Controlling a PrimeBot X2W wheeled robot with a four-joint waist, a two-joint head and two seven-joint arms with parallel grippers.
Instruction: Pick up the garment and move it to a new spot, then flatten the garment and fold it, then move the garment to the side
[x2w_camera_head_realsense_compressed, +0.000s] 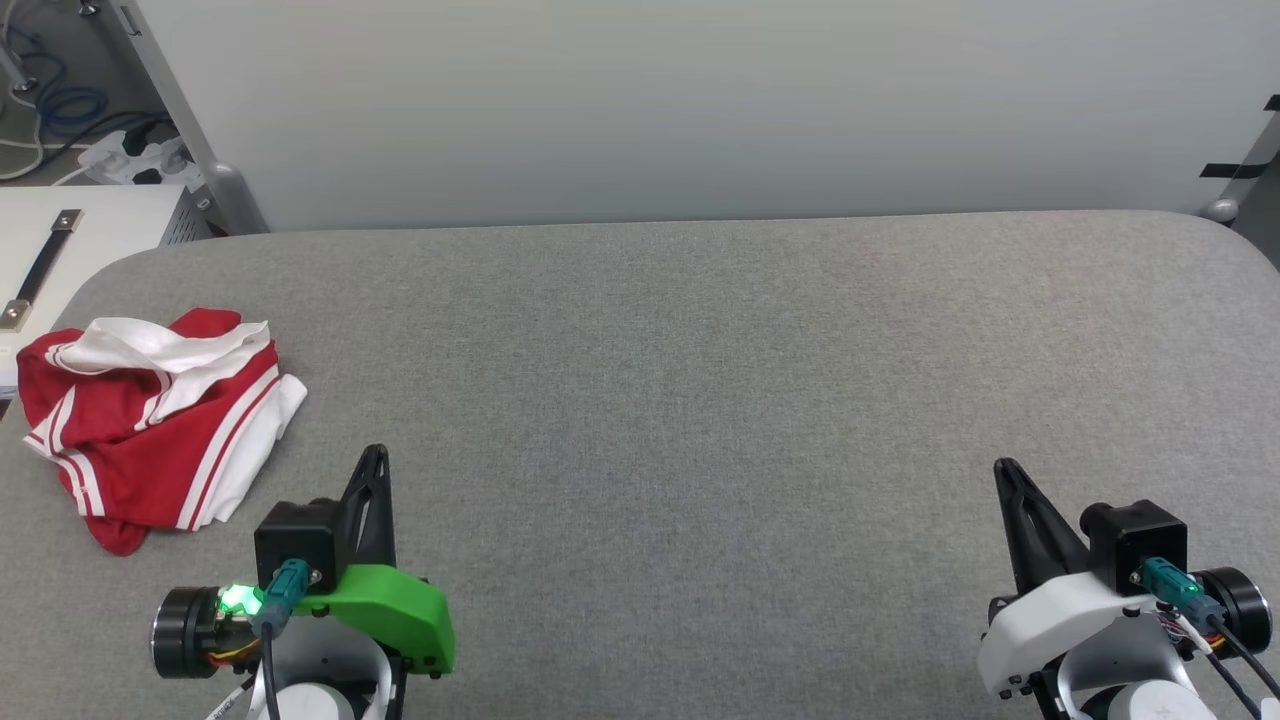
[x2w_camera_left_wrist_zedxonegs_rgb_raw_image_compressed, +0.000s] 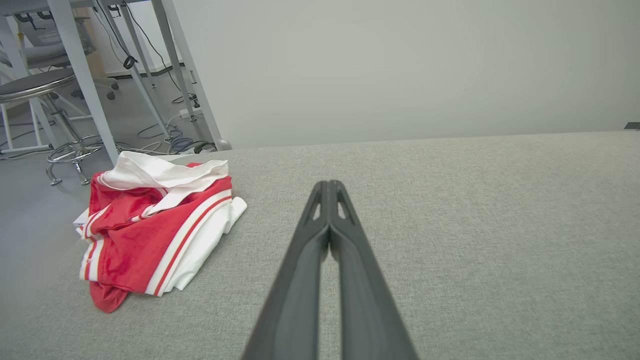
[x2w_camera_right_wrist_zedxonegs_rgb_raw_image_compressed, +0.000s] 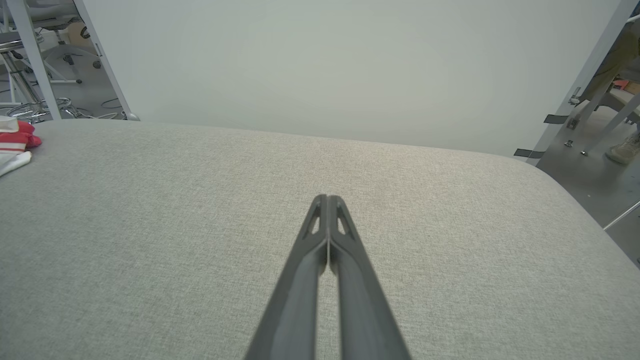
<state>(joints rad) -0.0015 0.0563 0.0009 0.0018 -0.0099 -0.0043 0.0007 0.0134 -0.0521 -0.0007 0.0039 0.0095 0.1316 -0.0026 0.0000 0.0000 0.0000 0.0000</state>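
- Red garment (x2w_camera_head_realsense_compressed: 160, 420) lies crumpled at the bench's (x2w_camera_head_realsense_compressed: 700, 400) left edge, not yet picked up.
- Left end effector (x2w_camera_head_realsense_compressed: 375, 455) and right end effector (x2w_camera_head_realsense_compressed: 1003, 468) are pinched closed, empty; every step remains.

So the garment (x2w_camera_head_realsense_compressed: 160, 415) sits on the worktop (x2w_camera_head_realsense_compressed: 700, 400), right at its left edge and up toward the far left corner. The left gripper (x2w_camera_head_realsense_compressed: 375, 455) is over the near left part of the worktop. It's just right of the garment and nearer the front edge, not touching it. The right gripper (x2w_camera_head_realsense_compressed: 1003, 468) is way over at the near right part, well apart from both. A wall panel (x2w_camera_head_realsense_compressed: 700, 100) stands behind the far edge. A stool (x2w_camera_left_wrist_zedxonegs_rgb_raw_image_compressed: 40, 85) and some cables (x2w_camera_head_realsense_compressed: 60, 105) are on the floor past the far left corner.
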